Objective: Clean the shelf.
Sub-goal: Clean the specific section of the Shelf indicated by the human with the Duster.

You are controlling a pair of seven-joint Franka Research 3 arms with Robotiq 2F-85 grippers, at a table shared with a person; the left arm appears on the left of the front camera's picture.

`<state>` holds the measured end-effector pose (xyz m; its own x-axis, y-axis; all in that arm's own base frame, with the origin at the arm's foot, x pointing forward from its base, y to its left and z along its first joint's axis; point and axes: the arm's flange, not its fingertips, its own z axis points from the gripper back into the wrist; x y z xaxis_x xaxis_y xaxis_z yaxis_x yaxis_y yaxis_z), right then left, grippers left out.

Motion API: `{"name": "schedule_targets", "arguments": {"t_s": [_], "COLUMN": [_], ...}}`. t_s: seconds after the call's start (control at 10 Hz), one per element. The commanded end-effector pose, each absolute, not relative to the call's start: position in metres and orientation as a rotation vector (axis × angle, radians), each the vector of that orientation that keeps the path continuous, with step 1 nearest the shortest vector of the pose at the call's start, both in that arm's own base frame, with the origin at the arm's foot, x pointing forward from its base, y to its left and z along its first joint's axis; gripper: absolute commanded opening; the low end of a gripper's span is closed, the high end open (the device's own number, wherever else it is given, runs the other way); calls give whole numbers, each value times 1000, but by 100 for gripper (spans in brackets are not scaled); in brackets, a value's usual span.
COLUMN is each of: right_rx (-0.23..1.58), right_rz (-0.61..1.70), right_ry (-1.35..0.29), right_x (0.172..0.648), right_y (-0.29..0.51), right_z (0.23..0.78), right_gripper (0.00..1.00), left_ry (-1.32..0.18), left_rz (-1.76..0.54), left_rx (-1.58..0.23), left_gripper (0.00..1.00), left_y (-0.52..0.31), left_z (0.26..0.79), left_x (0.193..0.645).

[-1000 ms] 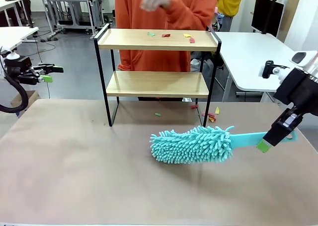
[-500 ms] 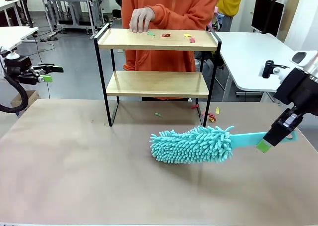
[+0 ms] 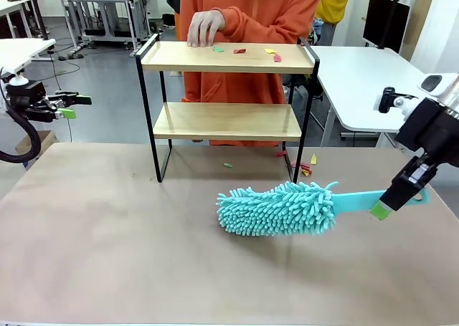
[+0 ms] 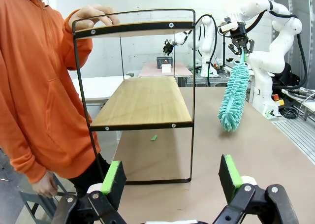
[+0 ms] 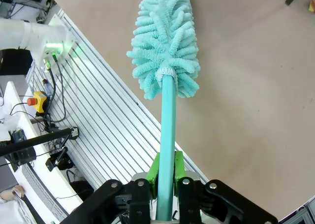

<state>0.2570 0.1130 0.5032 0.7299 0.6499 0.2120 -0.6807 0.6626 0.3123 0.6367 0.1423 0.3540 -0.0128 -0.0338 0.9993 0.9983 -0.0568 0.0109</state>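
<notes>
Left gripper (image 3: 75, 105): held in the air off the bench's (image 3: 107, 254) left edge, pointing toward the shelf. Fingers are spread wide with nothing between them.
Person's hand (image 3: 206, 27): fingertips rest on the far left corner of the top board.
Shelf (image 3: 226, 120): stands upright near the middle of the bench's far edge. The lower board is bare.
Scraps (image 3: 239, 51): a few small coloured bits lie along the right half of the top board. More lie on the bench around the shelf's right legs.
Duster (image 3: 276, 208): the teal fluffy head is held over the bench in front of the shelf, right of centre, with its handle (image 3: 358, 199) running toward the right edge.
Right gripper (image 3: 387, 204): fingers are clamped on the handle's end, near the bench's right edge.
Step in hand: judged to be the start of cleaning, with the tool gripped and the top board not yet swept.
Next move: lift the head clear of the raised end rail, lay it on the top board and sweep the bits off. The person's hand must be avoided, and the light frame may shift if pushed.
</notes>
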Motion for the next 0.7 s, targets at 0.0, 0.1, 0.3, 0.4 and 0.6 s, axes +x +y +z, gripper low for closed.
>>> {"name": "schedule_targets", "arguments": {"t_s": [0.0,0.1,0.3,0.4,0.6], "right_rx": [387,342,440,451,487], "right_rz": [753,779,764,781,739], "right_ry": [-85,-115,-186,-212,-295], "right_x": [257,252,247,242,239], "right_y": [113,125,138,142,165], "right_z": [503,515,552,570,608], "right_gripper": [13,13,13,13,13], "left_ry": [-1161,-1161,-1161,-1161,-1161], "left_rz": [-1281,-1281,-1281,-1281,-1281], "left_rx": [-1221,-1221,-1221,-1221,-1221], "left_gripper": [100,100,100,100,100], "left_y": [141,141,141,141,141], "left_z": [357,357,357,357,357], "left_x": [635,635,635,635,635]}}
